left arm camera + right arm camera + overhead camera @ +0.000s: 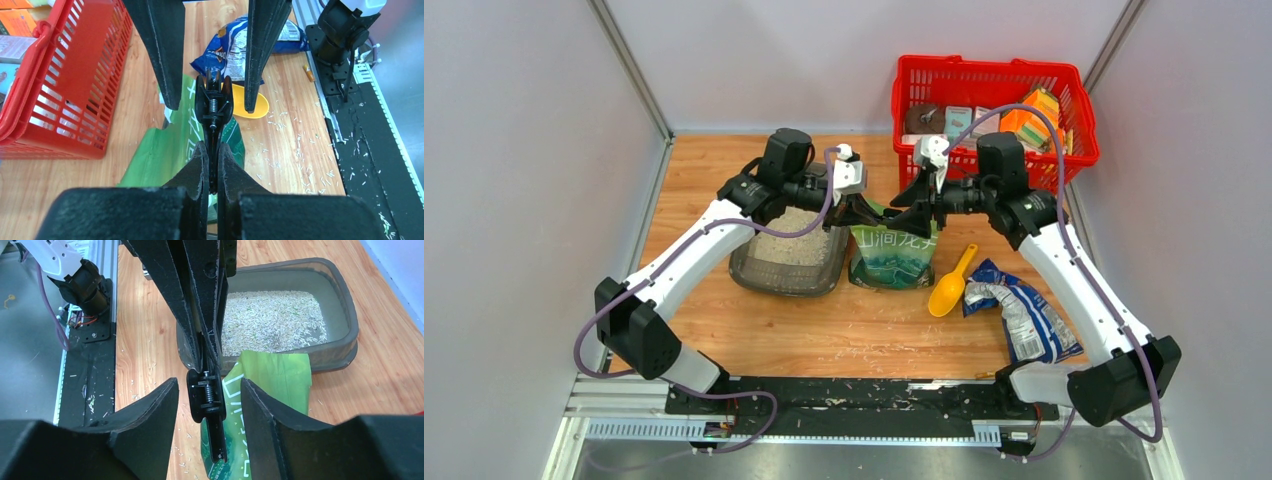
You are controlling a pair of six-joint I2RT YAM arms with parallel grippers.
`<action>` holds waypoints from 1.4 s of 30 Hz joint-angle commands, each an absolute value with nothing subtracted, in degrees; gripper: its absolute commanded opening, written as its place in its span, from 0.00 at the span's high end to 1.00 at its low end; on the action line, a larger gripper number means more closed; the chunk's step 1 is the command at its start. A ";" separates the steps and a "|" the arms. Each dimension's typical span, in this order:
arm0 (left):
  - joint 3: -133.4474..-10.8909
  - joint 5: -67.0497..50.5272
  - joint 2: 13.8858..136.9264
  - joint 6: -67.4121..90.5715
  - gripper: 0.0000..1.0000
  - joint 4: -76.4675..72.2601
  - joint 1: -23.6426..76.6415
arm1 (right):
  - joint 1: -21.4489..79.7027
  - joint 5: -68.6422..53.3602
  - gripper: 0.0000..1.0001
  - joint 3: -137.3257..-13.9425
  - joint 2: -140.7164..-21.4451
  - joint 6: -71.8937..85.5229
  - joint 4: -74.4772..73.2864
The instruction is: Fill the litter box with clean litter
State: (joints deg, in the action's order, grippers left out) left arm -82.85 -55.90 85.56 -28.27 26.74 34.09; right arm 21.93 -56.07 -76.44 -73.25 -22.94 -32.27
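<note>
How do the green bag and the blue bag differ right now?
The green bag stands upright; the blue bag lies flat and crumpled. The green bag sits next to the litter box; the blue bag lies beside the yellow scoop. Both rest on the table.

Grey litter box (353, 325), beige litter (272, 320) — red basket (984, 66) (slotted)

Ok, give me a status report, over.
Left gripper shut on black spring clip. Right gripper open, straddling that clip. Litter box holds a layer of litter. Green bag beside box.
</note>
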 commanded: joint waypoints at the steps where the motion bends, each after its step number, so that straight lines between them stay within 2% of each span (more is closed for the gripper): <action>1: -82.79 -58.18 84.29 -26.98 1.00 24.17 34.10 | 22.50 -57.13 0.48 -77.52 -73.30 -23.29 -30.06; 8: -83.14 -58.45 84.90 -25.75 1.00 23.99 34.10 | 23.11 -57.04 0.58 -77.78 -73.65 -24.43 -30.94; 10: -83.32 -58.19 84.99 -25.40 1.00 24.17 34.10 | 23.12 -56.78 0.65 -77.96 -73.57 -24.43 -30.68; 11: -83.32 -57.92 85.25 -25.14 0.99 24.17 34.10 | 23.20 -56.52 0.73 -78.05 -73.65 -24.35 -30.50; 12: -83.49 -57.48 85.34 -24.88 0.95 24.26 34.10 | 23.20 -56.25 0.77 -78.05 -73.57 -24.35 -30.41; 13: -83.76 -57.31 85.52 -24.79 0.85 24.69 34.10 | 23.29 -55.47 0.81 -78.05 -73.48 -24.35 -30.32; 14: -83.93 -57.13 85.60 -24.79 0.79 24.87 34.10 | 23.47 -54.85 0.88 -78.22 -73.56 -24.43 -30.32; 16: -83.94 -56.43 85.78 -24.79 0.65 24.96 34.10 | 23.47 -53.62 0.92 -77.96 -73.30 -23.73 -29.71; 18: -83.59 -55.73 85.61 -24.96 0.58 24.96 34.10 | 23.55 -53.52 1.00 -77.96 -73.48 -22.95 -29.36; 25: -83.32 -54.85 85.52 -25.66 0.54 25.32 34.10 | 23.20 -53.09 1.00 -79.01 -73.56 -20.92 -29.79; 29: -82.54 -52.39 84.47 -24.97 0.51 22.34 34.10 | 21.63 -52.21 1.00 -81.12 -73.39 -26.17 -35.58; 34: -81.03 -46.41 83.67 -24.95 0.50 17.31 34.10 | 10.83 -54.58 1.00 -84.46 -74.97 -32.15 -43.93; 38: -84.81 -49.38 87.35 -27.59 0.51 21.00 34.19 | 4.67 -55.80 1.00 -85.78 -76.63 -42.87 -53.14; 42: -89.73 -52.82 92.36 -30.31 0.53 26.00 35.59 | 2.73 -57.30 1.00 -85.17 -78.66 -51.39 -58.61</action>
